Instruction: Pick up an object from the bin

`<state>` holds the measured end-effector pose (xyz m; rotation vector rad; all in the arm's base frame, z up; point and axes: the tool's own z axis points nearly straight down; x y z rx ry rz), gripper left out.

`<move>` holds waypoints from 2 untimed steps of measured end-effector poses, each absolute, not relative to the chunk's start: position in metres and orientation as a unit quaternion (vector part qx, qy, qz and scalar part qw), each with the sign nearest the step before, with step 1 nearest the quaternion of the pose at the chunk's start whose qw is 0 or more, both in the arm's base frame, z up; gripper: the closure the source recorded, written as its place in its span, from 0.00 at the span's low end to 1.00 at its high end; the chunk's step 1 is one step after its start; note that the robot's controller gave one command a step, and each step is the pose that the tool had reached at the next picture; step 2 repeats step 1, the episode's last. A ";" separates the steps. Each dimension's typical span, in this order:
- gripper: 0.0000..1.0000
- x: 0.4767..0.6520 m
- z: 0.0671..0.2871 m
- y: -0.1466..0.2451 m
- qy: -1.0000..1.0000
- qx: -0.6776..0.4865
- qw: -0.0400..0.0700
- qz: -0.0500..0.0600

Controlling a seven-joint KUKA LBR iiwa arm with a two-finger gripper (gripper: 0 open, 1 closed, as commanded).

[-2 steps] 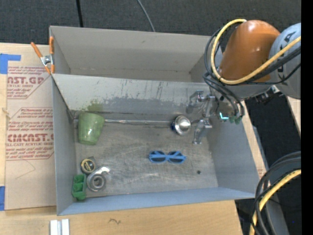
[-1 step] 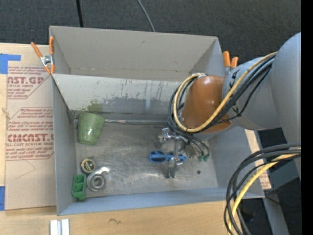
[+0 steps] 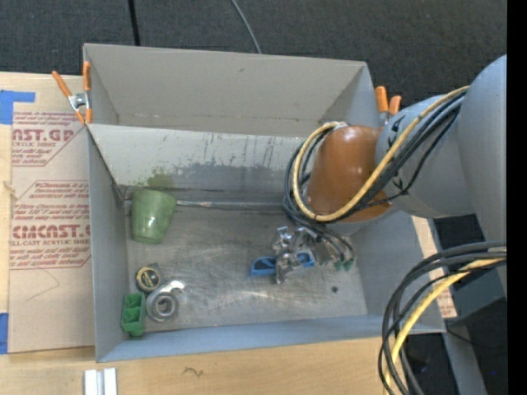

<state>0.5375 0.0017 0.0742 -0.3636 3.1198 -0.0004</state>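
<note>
Cables (image 3: 298, 179) looped over my orange wrist cover (image 3: 346, 171) sit highest, right of centre in the frame, and below them my gripper (image 3: 288, 255) is down low at the floor of the bin (image 3: 222, 89). At its tip lies a small blue piece (image 3: 263, 267), flat on the floor just right of the middle, poking out toward the lower left. Whether I'm wide, narrow or already clamped on it, I can't tell, because the metalwork hides the contact.

That's my worry. The blue piece looks thin and lies off to one side of me, so if I've got it at all, I'd judge it's by an end, and it could pivot and drop as I lift. It's also flat against the metal, so closing could just skid it away, or I could grind into the floor.

The right wall is close to my wrist, so those cables could catch the rim on the way up.

Well apart at the left there's the pale green cup (image 3: 152, 214), on its side, and in the lower left corner the metal rings (image 3: 162, 305) and the green block (image 3: 132, 314). No trouble from those.
</note>
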 end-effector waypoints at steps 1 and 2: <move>1.00 0.557 0.237 -0.023 0.968 -0.253 0.005 -0.001; 1.00 0.557 0.237 -0.023 0.968 -0.253 0.005 -0.001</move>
